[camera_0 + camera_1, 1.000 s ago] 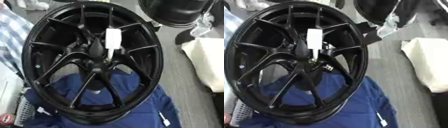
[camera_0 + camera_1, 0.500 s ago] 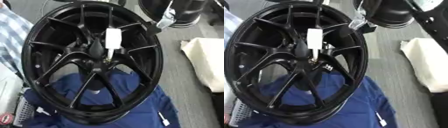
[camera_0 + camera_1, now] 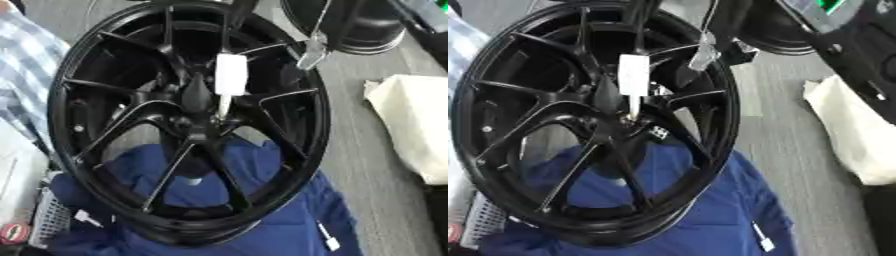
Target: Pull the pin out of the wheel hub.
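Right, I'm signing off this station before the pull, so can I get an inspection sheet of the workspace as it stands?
Surface: grey floor, partly covered by a blue cloth.
Job's things: black wheel tilted on the cloth; white-handled pin still in the hub.
Clutter: cream bag on the right, white mesh basket lower left, two more white-handled pins on the cloth.
Robot hands: right robot hand at the wheel's upper right, clear of the pin; left not in view.
Cables: nothing seen.
Surroundings: second black wheel behind, plaid fabric on the left.
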You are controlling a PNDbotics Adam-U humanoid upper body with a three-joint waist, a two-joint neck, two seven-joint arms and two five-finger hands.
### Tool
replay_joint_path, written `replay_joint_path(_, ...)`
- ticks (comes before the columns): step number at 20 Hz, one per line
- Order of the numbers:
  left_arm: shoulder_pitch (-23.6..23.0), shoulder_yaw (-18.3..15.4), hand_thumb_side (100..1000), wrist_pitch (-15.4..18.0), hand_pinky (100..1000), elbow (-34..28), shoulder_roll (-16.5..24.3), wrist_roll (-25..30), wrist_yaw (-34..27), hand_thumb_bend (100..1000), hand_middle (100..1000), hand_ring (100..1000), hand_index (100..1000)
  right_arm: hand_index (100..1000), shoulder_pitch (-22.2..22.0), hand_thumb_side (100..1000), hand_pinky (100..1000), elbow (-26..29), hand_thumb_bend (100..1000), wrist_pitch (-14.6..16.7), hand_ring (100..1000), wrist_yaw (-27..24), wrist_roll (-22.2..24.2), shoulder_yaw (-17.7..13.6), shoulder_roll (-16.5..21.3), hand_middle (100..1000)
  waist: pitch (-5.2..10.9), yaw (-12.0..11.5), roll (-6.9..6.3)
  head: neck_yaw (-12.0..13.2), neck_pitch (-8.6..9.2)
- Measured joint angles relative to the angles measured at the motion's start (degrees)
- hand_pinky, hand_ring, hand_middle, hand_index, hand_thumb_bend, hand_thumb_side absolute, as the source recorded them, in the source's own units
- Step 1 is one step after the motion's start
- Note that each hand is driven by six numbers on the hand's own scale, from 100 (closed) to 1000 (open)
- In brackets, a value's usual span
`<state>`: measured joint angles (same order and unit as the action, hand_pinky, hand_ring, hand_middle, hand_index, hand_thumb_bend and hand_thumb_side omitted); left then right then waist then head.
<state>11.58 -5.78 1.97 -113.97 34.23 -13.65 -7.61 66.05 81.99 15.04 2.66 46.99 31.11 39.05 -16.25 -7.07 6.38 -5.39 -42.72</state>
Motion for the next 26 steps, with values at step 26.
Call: replay_joint_path(26, 1.0, 0.6, 661, -0.8, 893, 0.0, -0.1, 0.7, -0.9, 166, 677, 687, 767, 774, -3.1, 275, 801, 0.0, 675, -11.9, 732, 6.8, -7.0, -0.1, -5.7, 555, -0.37, 0.2, 0.87, 0.2, -1.05)
